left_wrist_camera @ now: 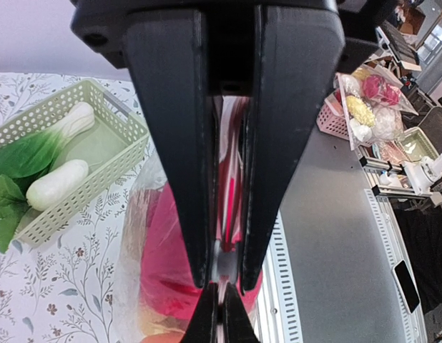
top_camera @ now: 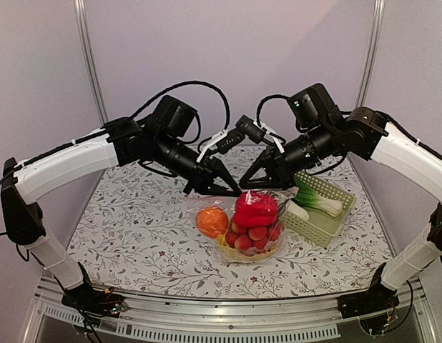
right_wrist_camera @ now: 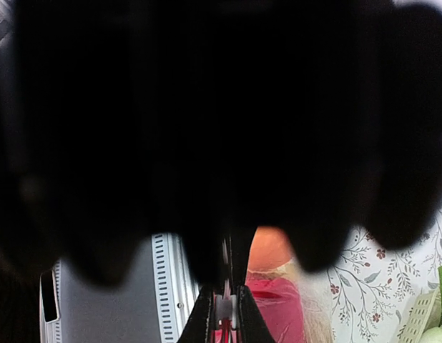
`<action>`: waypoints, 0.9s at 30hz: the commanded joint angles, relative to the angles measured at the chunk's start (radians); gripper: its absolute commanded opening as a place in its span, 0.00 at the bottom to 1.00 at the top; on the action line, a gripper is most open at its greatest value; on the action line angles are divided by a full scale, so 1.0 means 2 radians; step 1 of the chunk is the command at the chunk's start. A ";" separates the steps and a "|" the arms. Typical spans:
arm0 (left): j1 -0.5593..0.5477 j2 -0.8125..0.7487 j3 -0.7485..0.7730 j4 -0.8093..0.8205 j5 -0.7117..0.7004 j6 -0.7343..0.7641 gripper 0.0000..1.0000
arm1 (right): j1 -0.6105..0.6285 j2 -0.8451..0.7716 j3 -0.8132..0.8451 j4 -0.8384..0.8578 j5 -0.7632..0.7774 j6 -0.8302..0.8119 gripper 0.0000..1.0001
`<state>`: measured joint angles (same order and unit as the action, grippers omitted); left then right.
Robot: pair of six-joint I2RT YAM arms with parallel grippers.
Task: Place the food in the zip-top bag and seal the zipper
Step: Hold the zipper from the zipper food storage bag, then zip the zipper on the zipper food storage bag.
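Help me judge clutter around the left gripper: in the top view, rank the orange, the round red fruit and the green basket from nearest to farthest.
1. Round red fruit, in the zip-top bag right under the left gripper.
2. Orange, lower and to its left.
3. Green basket, well off to the right.

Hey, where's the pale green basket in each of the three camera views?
Top external: basket, right of centre.
Left wrist: basket, upper left.
Right wrist: basket, only a corner at bottom right.
Shared landmark: big red fruit, lower centre in both wrist views.
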<state>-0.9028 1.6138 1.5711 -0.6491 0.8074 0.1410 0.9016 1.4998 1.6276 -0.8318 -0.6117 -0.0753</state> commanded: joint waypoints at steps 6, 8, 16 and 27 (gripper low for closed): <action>0.008 -0.018 0.008 -0.002 0.005 0.009 0.00 | -0.001 -0.028 -0.005 -0.025 0.030 -0.004 0.00; 0.011 -0.018 0.008 -0.008 0.004 0.011 0.00 | -0.003 -0.034 -0.005 -0.030 0.036 -0.005 0.00; 0.027 -0.027 -0.001 -0.023 -0.006 0.020 0.00 | -0.010 -0.051 -0.006 -0.050 0.057 -0.012 0.00; 0.055 -0.041 -0.014 -0.049 -0.020 0.037 0.00 | -0.024 -0.064 -0.002 -0.081 0.076 -0.022 0.00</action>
<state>-0.8806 1.6047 1.5707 -0.6102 0.7959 0.1875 0.9024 1.4601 1.6218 -0.8253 -0.5121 -0.0994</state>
